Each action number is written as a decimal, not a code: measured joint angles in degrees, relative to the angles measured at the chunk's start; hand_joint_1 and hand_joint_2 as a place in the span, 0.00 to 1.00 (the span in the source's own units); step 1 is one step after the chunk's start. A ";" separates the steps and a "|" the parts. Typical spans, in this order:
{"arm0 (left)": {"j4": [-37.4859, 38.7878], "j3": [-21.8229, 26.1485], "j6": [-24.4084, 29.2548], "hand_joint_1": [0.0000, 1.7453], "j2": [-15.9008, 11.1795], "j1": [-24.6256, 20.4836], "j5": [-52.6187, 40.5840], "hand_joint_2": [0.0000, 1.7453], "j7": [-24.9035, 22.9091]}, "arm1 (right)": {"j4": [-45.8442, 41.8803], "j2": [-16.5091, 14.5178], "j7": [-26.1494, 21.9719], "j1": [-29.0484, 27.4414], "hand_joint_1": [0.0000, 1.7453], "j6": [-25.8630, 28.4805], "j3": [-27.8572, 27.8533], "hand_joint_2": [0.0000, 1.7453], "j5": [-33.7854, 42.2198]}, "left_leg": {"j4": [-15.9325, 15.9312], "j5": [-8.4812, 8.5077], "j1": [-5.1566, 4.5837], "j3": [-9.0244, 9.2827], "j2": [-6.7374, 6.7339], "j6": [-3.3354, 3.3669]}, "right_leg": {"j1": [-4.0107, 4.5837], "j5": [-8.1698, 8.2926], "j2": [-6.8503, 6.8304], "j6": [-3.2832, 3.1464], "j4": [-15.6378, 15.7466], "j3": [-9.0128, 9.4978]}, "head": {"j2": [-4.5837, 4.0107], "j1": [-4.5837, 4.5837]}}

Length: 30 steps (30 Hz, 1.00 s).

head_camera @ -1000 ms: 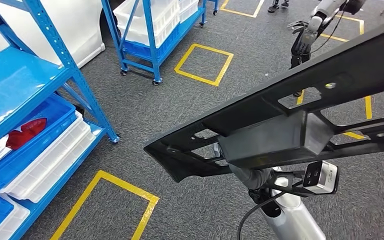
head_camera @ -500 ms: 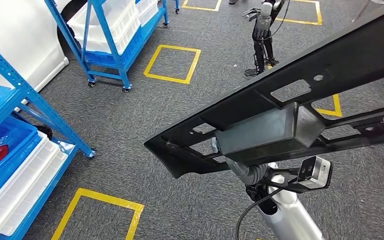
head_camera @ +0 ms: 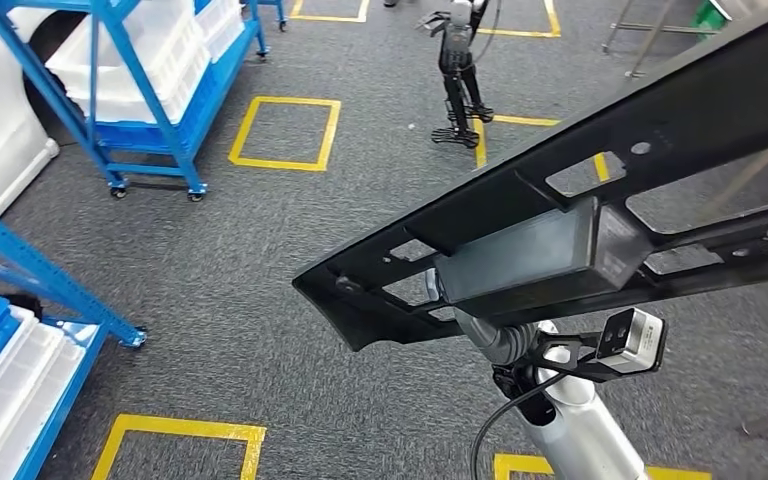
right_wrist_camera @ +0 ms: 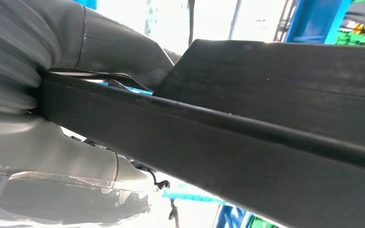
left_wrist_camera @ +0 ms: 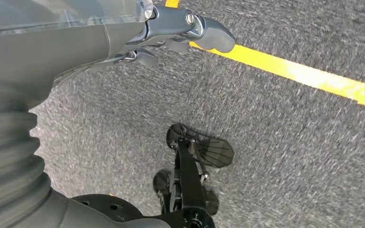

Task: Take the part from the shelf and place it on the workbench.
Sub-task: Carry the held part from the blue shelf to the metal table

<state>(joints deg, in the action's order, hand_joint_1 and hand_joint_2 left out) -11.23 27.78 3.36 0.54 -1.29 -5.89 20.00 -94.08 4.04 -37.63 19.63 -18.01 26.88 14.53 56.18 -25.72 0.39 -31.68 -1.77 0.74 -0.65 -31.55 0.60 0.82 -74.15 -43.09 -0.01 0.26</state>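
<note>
- Carrying step, by my read: part is off the shelf, workbench surface not in sight, so transport is under way.
- Far left in the head view: blue steel shelving rack (head_camera: 20,270) with white plastic bins (head_camera: 5,385) low down; a second blue wheeled rack (head_camera: 140,95) behind it, yellow floor-tape squares (head_camera: 285,130) on grey carpet.
- Left hand (left_wrist_camera: 171,33): hanging over the carpet, holding nothing, thumb out straight, fingers look loosely apart.
- Centre to right: long black plastic frame part with cut-outs and a grey box section (head_camera: 560,230), held up in the air across the head view, tilted, high end to the right.
- Right hand (right_wrist_camera: 76,95): clamped around the part's edge, seen close in the right wrist view; silver forearm under the part in the head view.
- Next move needs: find the surface, keep the long part clear of racks, set it down flat before letting go.
- Risk: one-sided hold on a long part, could swing or slip.
</note>
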 joint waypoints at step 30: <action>0.00 0.17 0.14 0.00 0.36 0.17 -1.07 1.00 0.26 | -0.08 -1.18 -0.08 -0.14 1.00 2.24 -0.05 1.00 -1.33 | -0.32 -0.06 0.13 0.18 0.36 0.02 | 0.05 -0.41 0.11 0.09 0.80 0.38 | 0.01 0.07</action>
<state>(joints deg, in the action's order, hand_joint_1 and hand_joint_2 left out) -11.23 27.96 3.50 0.90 -1.12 -6.95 20.26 -94.15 2.86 -37.71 19.48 -15.77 26.83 13.20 55.86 -25.78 0.52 -31.50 -1.41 0.76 -0.60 -31.96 0.71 0.91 -73.35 -42.72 0.00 0.32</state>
